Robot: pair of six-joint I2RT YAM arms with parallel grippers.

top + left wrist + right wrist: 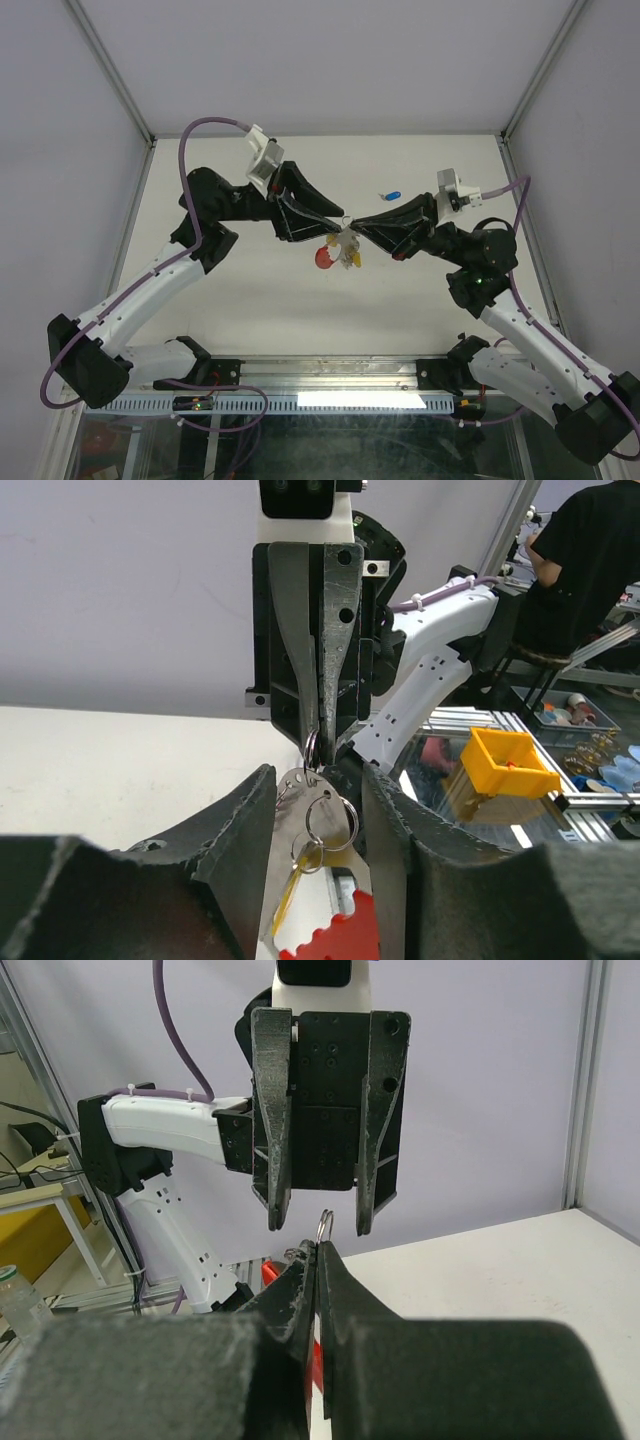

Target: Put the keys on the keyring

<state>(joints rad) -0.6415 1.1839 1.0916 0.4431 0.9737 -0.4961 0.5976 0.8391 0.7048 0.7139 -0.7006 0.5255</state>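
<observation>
My right gripper (352,229) (318,1252) is shut on the thin silvery keyring (322,1222), and its closed tips also show in the left wrist view (314,742). From the keyring (312,750) hang a second ring (336,816), a silver key with a red head (340,935) and a yellow key (285,895). The bunch hangs above the table (338,256). My left gripper (337,224) (318,780) is open, with one finger on each side of the hanging bunch, not pinching it. A blue key (390,195) lies on the table behind my right arm.
The white table (250,300) is ringed by white walls and metal posts (110,75). An orange bin (508,763) and a seated person (590,570) are beyond the near edge, outside the cell.
</observation>
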